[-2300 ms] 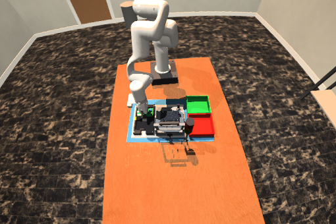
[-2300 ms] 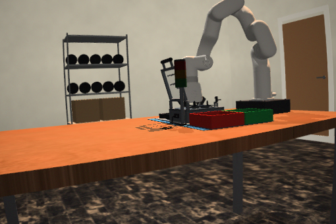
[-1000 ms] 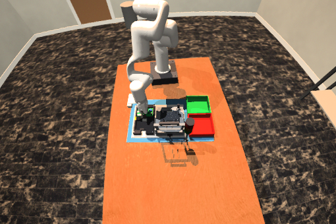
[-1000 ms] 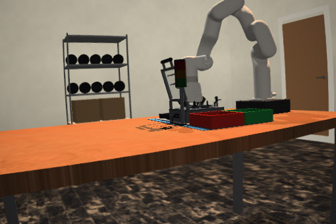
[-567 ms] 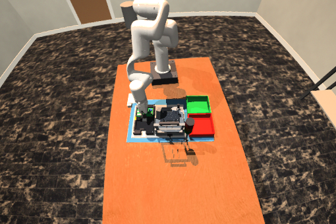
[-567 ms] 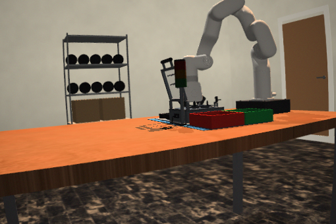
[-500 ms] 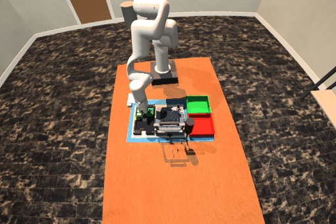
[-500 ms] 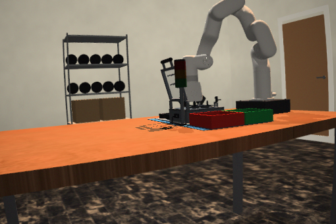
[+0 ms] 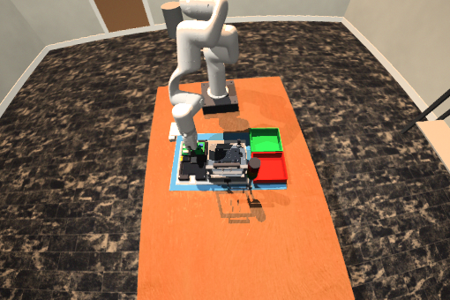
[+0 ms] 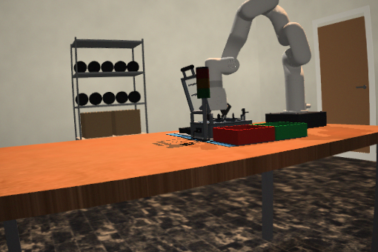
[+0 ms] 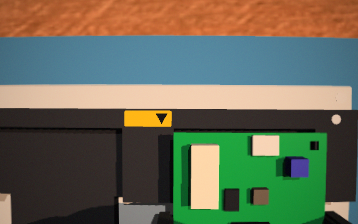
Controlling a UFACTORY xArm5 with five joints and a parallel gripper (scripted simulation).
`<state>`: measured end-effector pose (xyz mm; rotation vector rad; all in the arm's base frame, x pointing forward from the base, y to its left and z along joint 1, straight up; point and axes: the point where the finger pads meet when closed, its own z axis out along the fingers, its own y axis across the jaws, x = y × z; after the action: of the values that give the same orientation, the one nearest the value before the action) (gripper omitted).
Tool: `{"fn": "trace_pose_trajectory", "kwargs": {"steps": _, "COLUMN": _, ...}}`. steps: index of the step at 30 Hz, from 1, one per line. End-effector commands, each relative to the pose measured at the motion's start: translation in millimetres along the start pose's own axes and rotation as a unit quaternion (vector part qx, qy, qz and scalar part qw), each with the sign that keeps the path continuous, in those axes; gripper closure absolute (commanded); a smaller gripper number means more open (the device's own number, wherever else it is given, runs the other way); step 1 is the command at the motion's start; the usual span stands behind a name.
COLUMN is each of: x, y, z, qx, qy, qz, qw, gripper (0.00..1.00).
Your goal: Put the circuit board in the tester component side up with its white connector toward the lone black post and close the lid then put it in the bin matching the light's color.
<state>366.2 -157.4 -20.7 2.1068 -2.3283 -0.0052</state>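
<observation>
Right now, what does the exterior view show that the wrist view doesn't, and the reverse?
Only the exterior view shows the red bin, the green bin, the signal light, the shelf rack and the brown door.

Only the wrist view shows the circuit board, component side facing the camera, and a yellow label with a black triangle.

Both show the orange table top and the blue mat.
</observation>
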Motion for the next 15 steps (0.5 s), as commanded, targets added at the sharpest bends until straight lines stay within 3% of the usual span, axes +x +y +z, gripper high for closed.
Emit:
{"fn": "trace_pose_trajectory", "kwargs": {"steps": 1, "x": 0.4, "y": -1.1, "z": -4.4, "qx": 0.001, "qy": 0.0, "qz": 0.0, "qw": 1.0, "gripper": 0.21}}
{"fn": "trace_pose_trajectory", "kwargs": {"steps": 15, "x": 0.4, "y": -1.1, "z": -8.3, "qx": 0.001, "qy": 0.0, "qz": 0.0, "qw": 1.0, "gripper": 0.21}}
